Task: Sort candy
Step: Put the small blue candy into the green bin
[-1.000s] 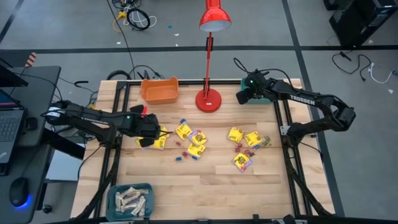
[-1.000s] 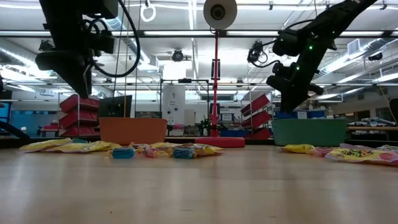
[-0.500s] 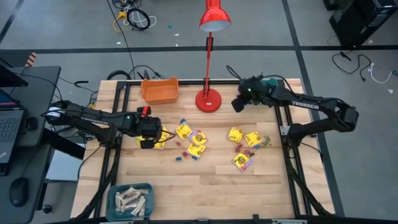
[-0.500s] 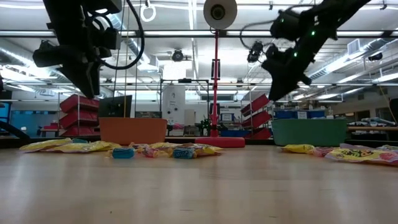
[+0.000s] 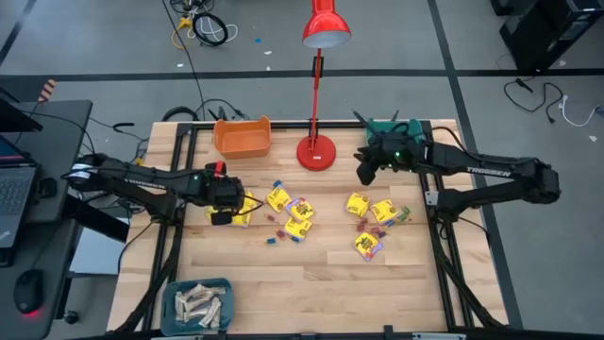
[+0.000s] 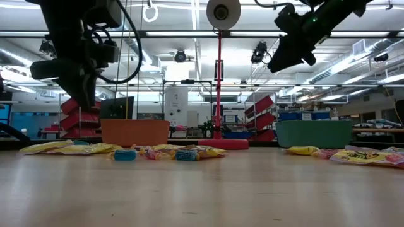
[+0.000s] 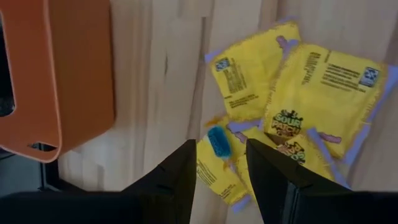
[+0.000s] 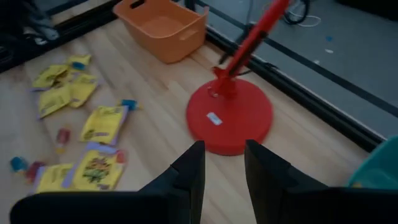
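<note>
Candy lies spread over the middle of the table: yellow packets (image 5: 278, 198) (image 5: 357, 204) (image 5: 368, 246) and tiny red and blue pieces (image 5: 274, 239). My left gripper (image 5: 223, 210) hangs open, pointing steeply down, over a heap of yellow packets (image 7: 311, 99) at the left. A small blue piece (image 7: 219, 142) lies on that heap just ahead of its fingertips (image 7: 222, 163). My right gripper (image 5: 363, 175) is open and empty (image 8: 224, 165), high in the air (image 6: 278, 63) between the lamp base and the far-right teal bin.
A red desk lamp stands on its round base (image 5: 316, 151) at the far middle. An orange bin (image 5: 242, 137) sits far left, a teal bin (image 5: 385, 127) far right, partly under my right arm. A near-left teal bin (image 5: 198, 304) holds pale beige bars.
My right gripper has left the far-right teal bin, swinging toward the table's near edge and the lamp base while rising; it stays open and empty.
</note>
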Controlling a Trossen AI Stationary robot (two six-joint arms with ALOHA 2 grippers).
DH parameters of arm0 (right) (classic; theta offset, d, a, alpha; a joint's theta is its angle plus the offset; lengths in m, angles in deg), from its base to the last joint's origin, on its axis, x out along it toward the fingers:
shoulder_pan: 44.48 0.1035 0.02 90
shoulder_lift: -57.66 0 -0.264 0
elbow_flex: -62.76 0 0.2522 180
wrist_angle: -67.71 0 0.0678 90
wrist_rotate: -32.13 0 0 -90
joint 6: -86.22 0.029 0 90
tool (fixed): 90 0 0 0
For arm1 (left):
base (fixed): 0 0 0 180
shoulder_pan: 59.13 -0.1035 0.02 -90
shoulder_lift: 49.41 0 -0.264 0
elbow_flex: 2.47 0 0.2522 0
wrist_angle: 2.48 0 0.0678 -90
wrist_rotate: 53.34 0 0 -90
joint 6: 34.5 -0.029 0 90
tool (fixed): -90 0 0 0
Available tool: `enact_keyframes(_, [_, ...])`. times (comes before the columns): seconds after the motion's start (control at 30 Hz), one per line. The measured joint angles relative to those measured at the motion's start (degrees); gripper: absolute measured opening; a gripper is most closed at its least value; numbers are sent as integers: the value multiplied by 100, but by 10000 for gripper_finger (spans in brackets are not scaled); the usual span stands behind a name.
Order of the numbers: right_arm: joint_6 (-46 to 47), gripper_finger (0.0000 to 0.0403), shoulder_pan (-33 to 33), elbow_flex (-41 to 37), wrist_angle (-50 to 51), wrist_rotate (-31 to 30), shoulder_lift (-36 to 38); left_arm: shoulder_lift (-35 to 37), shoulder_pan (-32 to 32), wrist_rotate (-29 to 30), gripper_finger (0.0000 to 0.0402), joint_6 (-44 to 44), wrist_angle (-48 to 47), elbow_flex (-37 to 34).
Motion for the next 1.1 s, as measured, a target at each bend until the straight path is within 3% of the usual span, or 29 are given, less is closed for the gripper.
enact_keyframes(0.3, [147, 99, 564, 0, 2, -458, -43, 1, -259, -257, 143, -14, 286, 0])
enact_keyframes(0.77, [235, 99, 743, 0, 4, -613, -48, 2, -807, -522, 143, -47, 444, -114])
enact_keyframes(0.97, [253, 99, 742, 0, 4, -613, -48, 3, -847, -1255, 143, 607, 833, -122])
enact_keyframes(1.1, [251, 99, 739, 0, 2, -613, -48, 116, -758, -1496, 143, 672, 1756, -465])
